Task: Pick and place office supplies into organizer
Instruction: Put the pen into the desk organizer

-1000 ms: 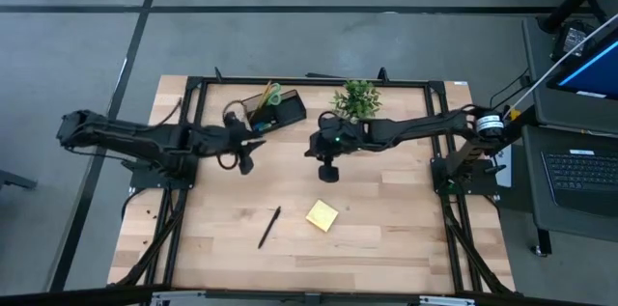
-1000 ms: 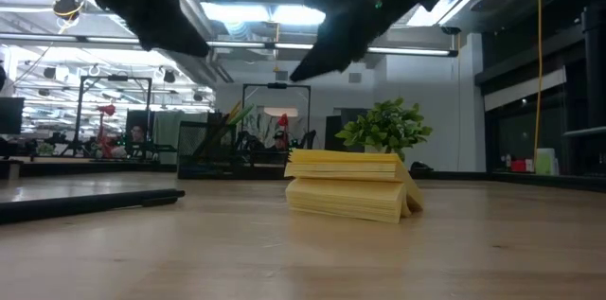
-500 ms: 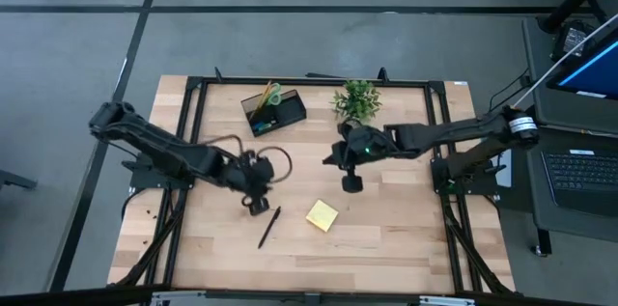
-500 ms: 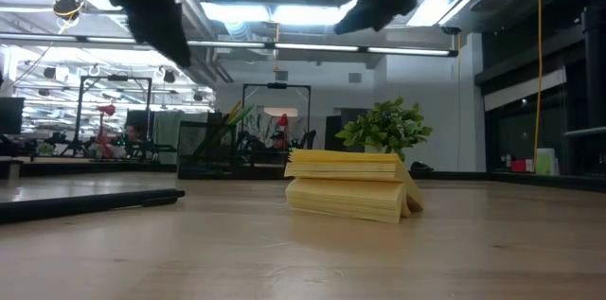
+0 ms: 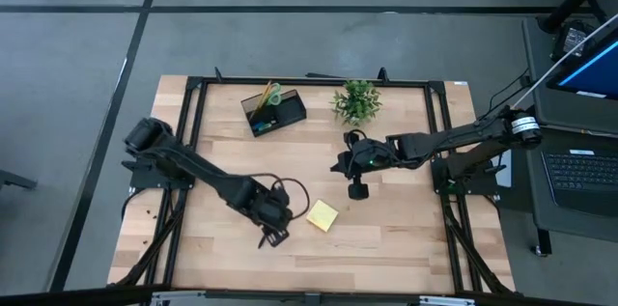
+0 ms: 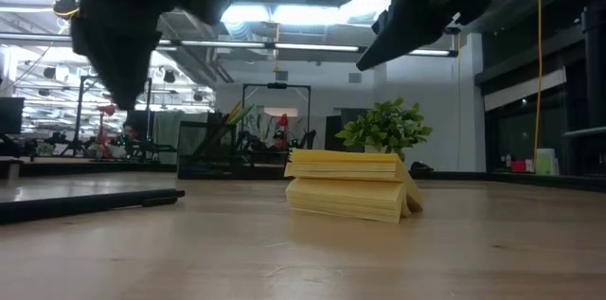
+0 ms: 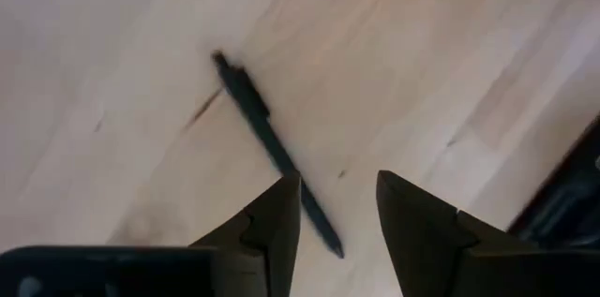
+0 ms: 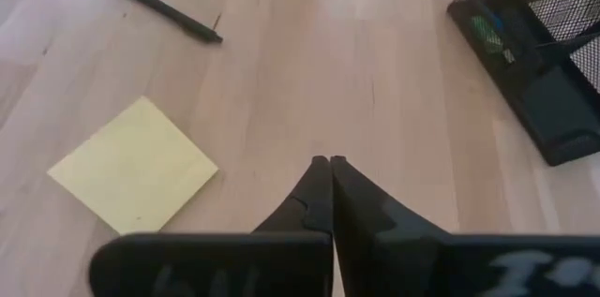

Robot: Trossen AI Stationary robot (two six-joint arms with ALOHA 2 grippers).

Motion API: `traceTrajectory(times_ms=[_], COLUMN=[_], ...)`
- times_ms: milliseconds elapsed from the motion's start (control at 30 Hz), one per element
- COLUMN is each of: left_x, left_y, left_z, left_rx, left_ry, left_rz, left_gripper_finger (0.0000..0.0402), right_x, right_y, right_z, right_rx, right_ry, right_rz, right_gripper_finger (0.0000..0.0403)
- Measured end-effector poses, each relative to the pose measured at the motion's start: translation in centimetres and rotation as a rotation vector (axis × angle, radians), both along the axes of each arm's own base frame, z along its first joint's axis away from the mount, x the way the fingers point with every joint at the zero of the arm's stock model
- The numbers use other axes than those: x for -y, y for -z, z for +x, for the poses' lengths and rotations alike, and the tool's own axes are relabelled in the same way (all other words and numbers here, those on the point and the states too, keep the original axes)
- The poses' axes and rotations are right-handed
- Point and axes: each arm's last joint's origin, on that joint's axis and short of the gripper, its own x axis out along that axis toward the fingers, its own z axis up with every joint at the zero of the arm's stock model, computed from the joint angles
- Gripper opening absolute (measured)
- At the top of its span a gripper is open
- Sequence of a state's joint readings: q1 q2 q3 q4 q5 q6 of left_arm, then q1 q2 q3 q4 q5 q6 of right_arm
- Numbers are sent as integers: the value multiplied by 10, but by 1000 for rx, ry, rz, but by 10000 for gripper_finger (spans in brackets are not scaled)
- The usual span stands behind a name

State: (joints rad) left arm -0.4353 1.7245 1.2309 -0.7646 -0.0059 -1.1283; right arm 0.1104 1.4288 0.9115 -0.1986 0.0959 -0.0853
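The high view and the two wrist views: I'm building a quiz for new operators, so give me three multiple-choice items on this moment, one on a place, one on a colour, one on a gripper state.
1. Where is the left gripper?
A. Over the black pen
B. Over the organizer
C. Beside the potted plant

2. What colour is the sticky-note pad?
A. Blue
B. Yellow
C. Pink

3. How do the right gripper's fingers stand?
A. Wide open
B. Closed on the pad
C. Shut, holding nothing

Answers:
1 A: the left gripper hangs open above the black pen, far from the organizer and the potted plant.
2 B: the sticky-note pad is yellow.
3 C: the right gripper has its fingers pressed together above bare table.
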Motion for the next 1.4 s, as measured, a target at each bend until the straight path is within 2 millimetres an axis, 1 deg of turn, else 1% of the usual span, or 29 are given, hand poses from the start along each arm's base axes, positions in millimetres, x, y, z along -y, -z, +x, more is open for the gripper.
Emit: traceTrajectory(times_ms=[100, 200, 300, 400, 500, 667, 800, 933, 1033, 1200, 1333, 1400], left_x=[4, 3, 4, 6, 8, 10, 13, 14, 14, 15, 15, 15], left_y=[7, 16, 27, 36, 47, 63, 69, 75, 75, 74, 75, 74], left_z=[3, 2, 6, 12, 17, 18, 19, 19, 19, 18, 18, 17], left_rx=[-83, -155, -170, -141, -147, -194, -208, -227, -229, -237, -231, -209], left_ry=[-37, -83, -110, -123, -133, -173, -193, -174, -168, -138, -65, -6], left_rz=[20, 76, 107, 126, 136, 137, 142, 156, 153, 143, 163, 205], left_gripper_finger=[135, 134, 134, 134, 134, 134, 134, 131, 115, 65, 28, 21], right_x=[0, 0, 0, 0, -1, -7, -11, -13, -13, -13, -13, -13], right_y=[0, 0, 0, 0, 0, 0, 0, 0, 0, 0, 0, 0], right_z=[0, 0, 0, 0, 0, -1, -2, -2, -2, -2, -2, -2], right_rx=[1, 3, 3, 0, -3, -5, -5, -5, -5, -4, -4, -4], right_ry=[-2, -2, -3, -3, -8, -34, -59, -65, -65, -65, -65, -65], right_rz=[-2, -2, -2, -1, -2, -8, -19, -20, -20, -20, -20, -20], right_gripper_finger=[1, 1, 1, 1, 1, 2, 2, 2, 2, 2, 2, 2])
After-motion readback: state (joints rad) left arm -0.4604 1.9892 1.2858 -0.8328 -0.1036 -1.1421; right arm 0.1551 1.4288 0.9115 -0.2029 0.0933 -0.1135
